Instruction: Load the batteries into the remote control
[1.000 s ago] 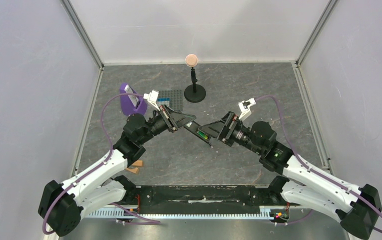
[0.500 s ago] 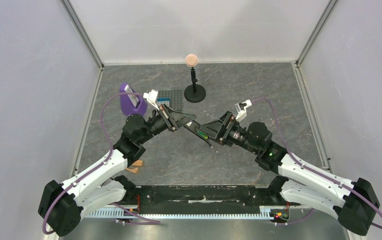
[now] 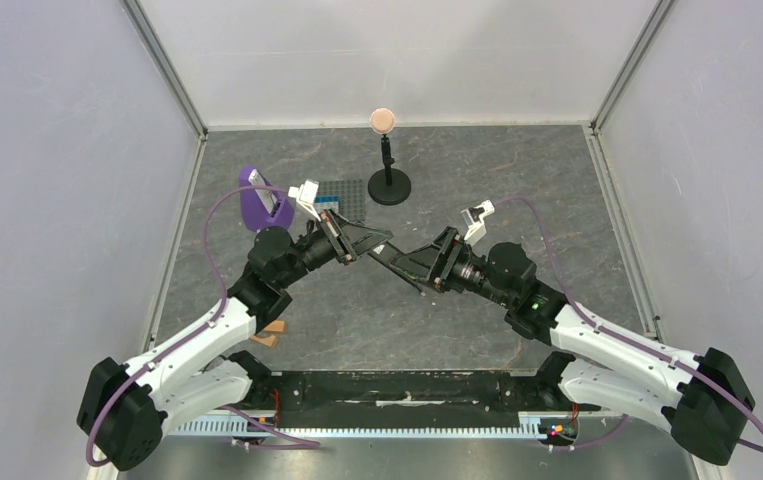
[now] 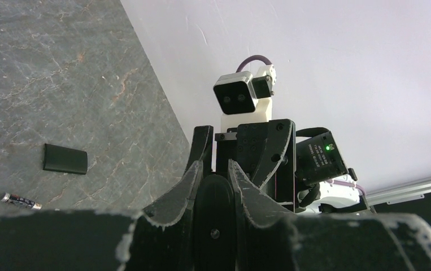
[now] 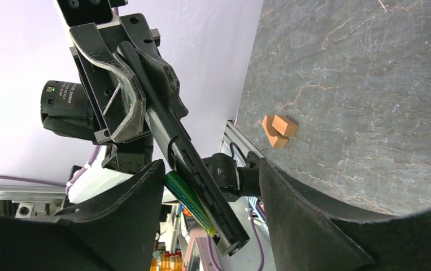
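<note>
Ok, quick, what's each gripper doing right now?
Left gripper: closed, holding the remote control.
Right gripper: open, straddling the remote control and green battery.

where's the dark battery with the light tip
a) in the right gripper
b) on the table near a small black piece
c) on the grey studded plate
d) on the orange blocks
b: the left wrist view shows the dark battery lying flat on the table, a little apart from the small black piece, with nothing gripping it.
</note>
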Tool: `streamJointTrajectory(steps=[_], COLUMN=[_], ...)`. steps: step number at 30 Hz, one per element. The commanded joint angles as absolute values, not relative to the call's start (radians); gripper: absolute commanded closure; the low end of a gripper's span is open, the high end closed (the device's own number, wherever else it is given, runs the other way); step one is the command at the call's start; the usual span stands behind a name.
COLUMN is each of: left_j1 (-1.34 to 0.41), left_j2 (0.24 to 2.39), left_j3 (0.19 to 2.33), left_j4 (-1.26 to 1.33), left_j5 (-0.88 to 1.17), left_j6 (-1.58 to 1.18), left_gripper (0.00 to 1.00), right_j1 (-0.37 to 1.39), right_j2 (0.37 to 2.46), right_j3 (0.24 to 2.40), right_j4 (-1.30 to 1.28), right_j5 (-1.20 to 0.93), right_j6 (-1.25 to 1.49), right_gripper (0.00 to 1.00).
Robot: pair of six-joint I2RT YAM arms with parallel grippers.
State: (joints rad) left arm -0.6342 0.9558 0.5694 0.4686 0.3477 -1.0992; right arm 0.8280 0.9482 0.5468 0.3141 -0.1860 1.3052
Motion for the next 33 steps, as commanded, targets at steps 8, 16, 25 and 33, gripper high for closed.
streamJointTrajectory(steps=[8, 16, 25, 33], left_j1=[-0.632, -0.632, -0.632, -0.632], left_j2=[0.926, 0.917, 0.907, 0.907], left_j3=[0.614, 0.627, 0.624, 0.628], left_j4=[0.509, 0.497, 0.515, 0.532], left_j5=[0.334, 0.328, 0.326, 0.324], left_j6=[-1.207, -1.270, -1.304, -1.333], left_gripper=[0.98, 0.98, 0.98, 0.98], right_j1=[0.831, 0.831, 0.831, 0.833], right_j2=[0.914, 0.896, 0.888, 0.895], right_j3=[0.500, 0.471, 0.445, 0.459], right_j4=[0.371, 0.389, 0.402, 0.385], right_j5=[-0.194, -0.197, -0.196, -0.206], right_j6=[1.331, 1.329, 1.327, 1.289], right_gripper=[0.45, 0.47, 0.52, 0.53])
